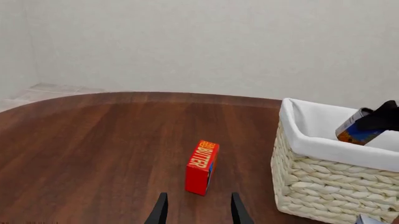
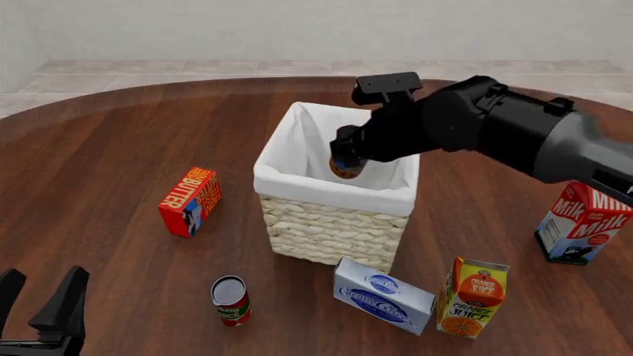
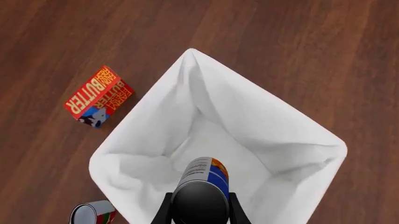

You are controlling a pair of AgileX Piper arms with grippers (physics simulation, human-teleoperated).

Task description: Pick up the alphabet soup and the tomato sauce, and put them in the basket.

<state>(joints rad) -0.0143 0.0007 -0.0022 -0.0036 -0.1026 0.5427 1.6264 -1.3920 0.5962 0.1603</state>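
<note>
The alphabet soup (image 2: 345, 167) is a can with a blue and orange label, tilted and hanging just inside the mouth of the basket (image 2: 327, 230). My right gripper (image 2: 348, 150) is shut on it. From the right wrist the soup (image 3: 201, 184) hangs between the fingers (image 3: 166, 211) over the basket's white lining (image 3: 249, 107). The tomato sauce (image 2: 230, 300) stands upright on the table in front of the basket, to its left, and also shows as the tomato sauce (image 3: 92, 213). My left gripper (image 2: 41, 280) is open and holds nothing, low at the near left, seen as the left gripper (image 1: 199, 201).
A red butter box (image 2: 189, 201) stands left of the basket, just ahead of the left gripper as the butter box (image 1: 202, 166). In front of the basket lie a cream cheese box (image 2: 384, 295) and an orange juice carton (image 2: 473, 297). A milk carton (image 2: 583, 226) stands at the right.
</note>
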